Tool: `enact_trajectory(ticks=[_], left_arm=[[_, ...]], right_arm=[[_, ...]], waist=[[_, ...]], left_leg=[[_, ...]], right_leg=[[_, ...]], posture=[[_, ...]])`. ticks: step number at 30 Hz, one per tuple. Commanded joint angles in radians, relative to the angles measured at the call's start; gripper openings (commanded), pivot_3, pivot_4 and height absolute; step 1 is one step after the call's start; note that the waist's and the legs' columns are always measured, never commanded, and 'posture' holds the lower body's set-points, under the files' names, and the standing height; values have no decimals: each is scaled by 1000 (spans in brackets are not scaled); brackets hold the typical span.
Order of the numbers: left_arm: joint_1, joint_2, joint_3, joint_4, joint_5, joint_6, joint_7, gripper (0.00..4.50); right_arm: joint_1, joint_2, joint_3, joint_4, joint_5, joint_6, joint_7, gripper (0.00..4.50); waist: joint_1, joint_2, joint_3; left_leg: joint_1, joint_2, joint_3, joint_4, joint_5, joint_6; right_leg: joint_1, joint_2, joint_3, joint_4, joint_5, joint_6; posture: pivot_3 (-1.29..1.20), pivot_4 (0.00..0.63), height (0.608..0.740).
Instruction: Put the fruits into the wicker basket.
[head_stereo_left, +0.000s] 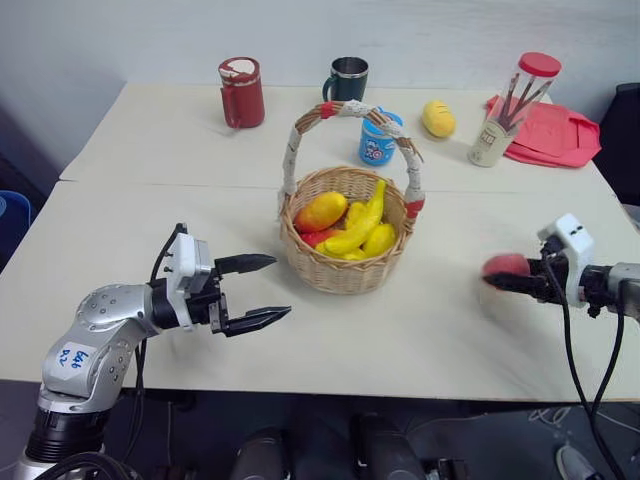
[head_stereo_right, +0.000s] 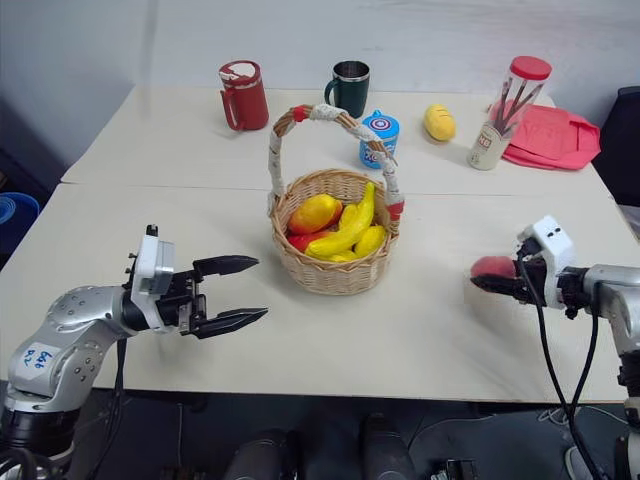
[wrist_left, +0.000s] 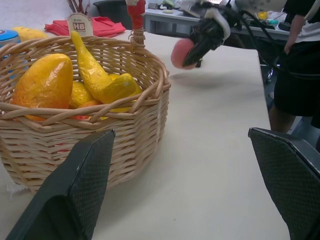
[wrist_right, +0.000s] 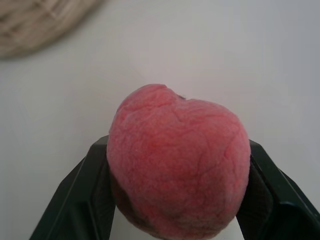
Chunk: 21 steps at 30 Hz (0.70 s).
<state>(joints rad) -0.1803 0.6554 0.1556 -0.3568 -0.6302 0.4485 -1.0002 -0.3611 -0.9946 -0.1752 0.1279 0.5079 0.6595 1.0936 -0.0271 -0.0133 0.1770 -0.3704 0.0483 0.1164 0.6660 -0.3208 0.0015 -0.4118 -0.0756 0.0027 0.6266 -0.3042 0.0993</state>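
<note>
The wicker basket (head_stereo_left: 345, 245) sits at the centre of the table (head_stereo_left: 150, 230), holding the banana (head_stereo_left: 362, 226), the mango (head_stereo_left: 322, 211) and smaller yellow and red pieces. At its 8 o'clock the left gripper (head_stereo_left: 262, 292) hangs with its 2 fingers spread wide and nothing between them, pointing toward the basket. At the basket's 4 o'clock, well apart from it, the right gripper (wrist_right: 177, 165) is clenched on the pink-red peach (wrist_right: 177, 162), 1 finger on each side, above the tabletop.
</note>
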Motion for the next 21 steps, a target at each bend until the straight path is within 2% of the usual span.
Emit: enact_trajectory(ticks=[1,3,5,8,10,12,14,20,21], left_arm=[[26,-3,58,-14,-36,-10,21,4500],[40,-6,72,-5,-36,-18,25,4500],[57,-1,80,-3,-31,-25,20,4500],[74,4,95,-7,-31,-25,24,4500],[76,4,98,-11,-32,-22,29,4500],[76,3,102,-19,-32,-23,38,4500],[77,1,105,-25,-31,-23,47,4500],[88,-2,99,-44,-32,-21,64,4500],[87,-2,97,-45,-32,-20,66,4500]], right_arm=[[41,-9,-26,-377,212,149,51,2554],[-5,64,0,-499,242,161,-40,2554],[-126,191,58,-581,261,209,-199,2554],[-271,347,160,-609,212,258,-365,2554],[-308,395,188,-596,183,278,-430,2554],[-343,415,290,-543,67,223,-461,2554],[-360,439,331,-493,-9,167,-488,2554],[-352,490,298,-473,-47,106,-514,4464],[-334,486,283,-490,-22,86,-477,4488]], waist=[[-3,0,0],[-8,-1,0],[-12,-2,0],[-16,-2,0],[-5,-2,0],[3,-2,0],[2,-3,-1],[-2,-3,-1],[-2,-3,-1]], left_leg=[[0,1,0,0,0,0],[1,3,0,0,-1,-2],[1,4,-1,0,-1,-2],[0,3,-1,0,0,-4],[-1,3,-3,-1,0,-4],[-3,1,-6,0,0,-4],[-5,0,-6,0,-1,-2],[-6,-1,0,0,-4,2],[-6,-1,0,0,-4,2]], right_leg=[[0,-1,0,0,0,0],[0,-1,0,1,0,0],[0,-1,0,1,0,0],[-2,-2,0,3,0,-1],[-2,-3,0,3,0,-3],[-2,-5,0,1,-2,-5],[-2,-6,-1,1,-2,-5],[-3,-6,-9,1,-1,-4],[-3,-6,-10,1,-1,-4]], posture=[[0,150,740],[0,150,740],[0,150,740],[0,150,740],[0,150,740],[0,150,740],[0,150,740],[0,150,740],[0,150,740]])
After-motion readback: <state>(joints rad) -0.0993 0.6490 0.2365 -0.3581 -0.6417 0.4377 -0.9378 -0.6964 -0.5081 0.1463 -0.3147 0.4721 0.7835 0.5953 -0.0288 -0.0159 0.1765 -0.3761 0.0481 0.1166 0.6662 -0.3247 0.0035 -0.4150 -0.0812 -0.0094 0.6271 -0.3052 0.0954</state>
